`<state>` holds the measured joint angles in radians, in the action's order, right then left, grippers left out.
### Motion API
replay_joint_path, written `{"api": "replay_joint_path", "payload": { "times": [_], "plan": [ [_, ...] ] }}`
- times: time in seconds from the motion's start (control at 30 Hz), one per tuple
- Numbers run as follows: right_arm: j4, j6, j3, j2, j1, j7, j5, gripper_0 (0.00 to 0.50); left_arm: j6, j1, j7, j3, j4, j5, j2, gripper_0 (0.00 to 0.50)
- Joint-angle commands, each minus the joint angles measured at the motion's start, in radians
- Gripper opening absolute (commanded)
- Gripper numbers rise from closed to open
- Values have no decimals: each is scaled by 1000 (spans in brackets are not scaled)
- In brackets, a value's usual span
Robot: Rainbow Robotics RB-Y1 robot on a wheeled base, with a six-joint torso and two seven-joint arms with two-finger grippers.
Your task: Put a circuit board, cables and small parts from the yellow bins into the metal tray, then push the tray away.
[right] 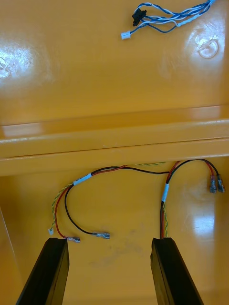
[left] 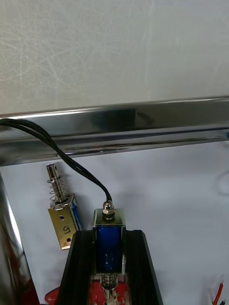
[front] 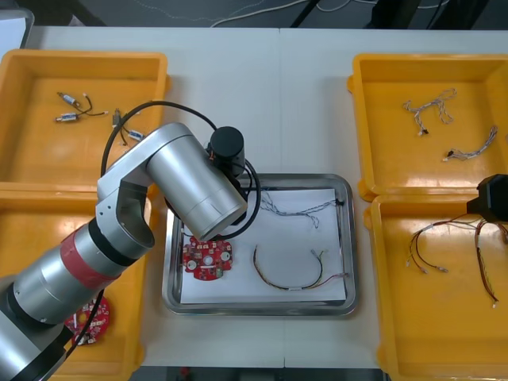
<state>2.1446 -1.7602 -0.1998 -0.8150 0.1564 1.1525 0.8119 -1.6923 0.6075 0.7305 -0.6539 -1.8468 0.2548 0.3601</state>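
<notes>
My left gripper (left: pixel 109 234) is shut on a small metal part (left: pixel 109 240) with a blue body and black leads, held just above the metal tray's white floor, inside its rim (left: pixel 114 127). A second small metal part (left: pixel 62 220) lies beside the fingers. In the front view the left arm (front: pixel 198 186) covers the tray's (front: pixel 341 302) left side. A round red circuit board (front: pixel 207 260), a blue and white cable (front: pixel 298 208) and a red and yellow cable (front: pixel 290 276) lie in the tray. My right gripper (right: pixel 112 267) hangs open over cables (right: pixel 95 178) in the near right bin.
The far left bin (front: pixel 24 151) holds small metal parts (front: pixel 71 107). Another red circuit board (front: pixel 87 321) lies in the near left bin. Blue and white cables (front: pixel 429 107) lie in the far right bin, and red and yellow cables (front: pixel 444 238) in the near right bin (front: pixel 397 333).
</notes>
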Motion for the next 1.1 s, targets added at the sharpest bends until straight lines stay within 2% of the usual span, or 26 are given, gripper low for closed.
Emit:
{"api": "replay_joint_path", "payload": {
  "times": [0.03, 0.67, 0.7, 0.77, 0.83, 0.87, 0.93, 0.97, 1.1],
  "plan": [
    [4, 7, -30, 7, -11, 24, 0, 500, 23, -25, -95, -27, -11, -11, -27, 0],
    [4, 7, -30, 7, -11, 24, 0, 500, 37, -38, -114, -32, -11, 6, -29, 0],
    [4, 7, -30, 7, -11, 24, 0, 500, 37, -38, -114, -32, -9, 6, -27, 16],
    [4, 7, -30, 7, -11, 24, 0, 500, 37, -38, -115, -32, -11, 4, -29, 97],
    [4, 7, -30, 7, -11, 24, 0, 500, 37, -40, -117, -32, -11, 4, -27, 250],
    [4, 7, -30, 7, -11, 24, 0, 500, 37, -38, -117, -32, -11, 4, -27, 276],
    [4, 7, -30, 7, -11, 24, 0, 500, 37, -38, -118, -32, -11, 3, -27, 364],
    [4, 7, -30, 7, -11, 24, 0, 500, 37, -38, -118, -32, -11, 3, -29, 373],
    [4, 7, -30, 7, -11, 24, 0, 500, 39, -40, -121, -32, -11, 0, -29, 461]
  ]
}}
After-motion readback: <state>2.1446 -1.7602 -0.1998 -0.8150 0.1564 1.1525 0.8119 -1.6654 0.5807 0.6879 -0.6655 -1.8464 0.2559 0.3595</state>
